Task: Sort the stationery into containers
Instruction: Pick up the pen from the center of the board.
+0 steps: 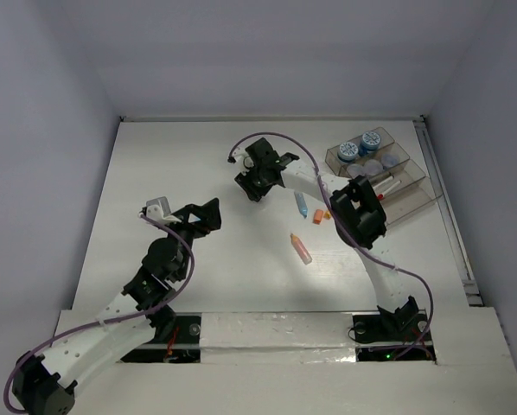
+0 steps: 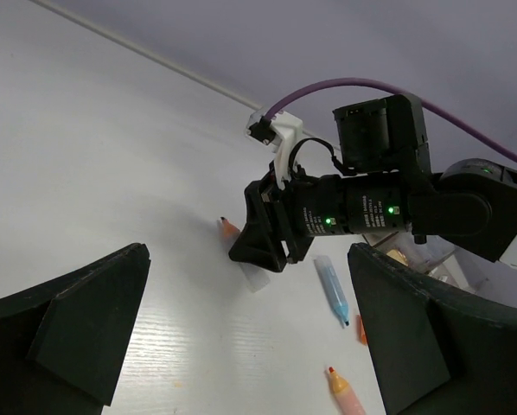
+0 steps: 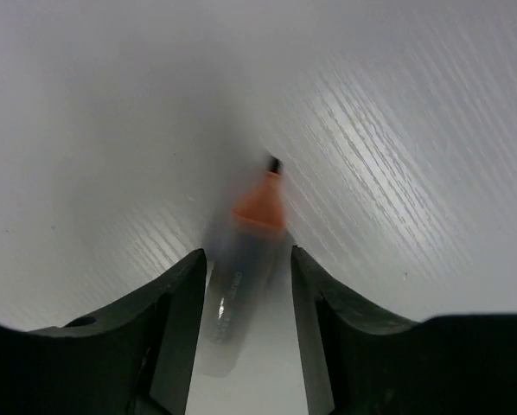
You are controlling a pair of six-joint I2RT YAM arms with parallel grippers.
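Currently: right gripper [image 3: 248,259] — jaws half-drawn about orange-tipped pen [image 3: 260,207] lying on table [image 3: 414,130], 12 o'clock, grip uncertain; left gripper [image 1: 208,213] spread wide, empty, 9 o'clock; organiser tray [image 1: 411,201], 2 o'clock.

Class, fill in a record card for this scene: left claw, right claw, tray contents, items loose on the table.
Left claw: open, empty, above the table.
Right claw: astride an orange-tipped pen lying on the table; contact unclear.
Tray: two blue-lidded jars and a white pen visible.
Loose: blue stick, pink stick, orange stick.
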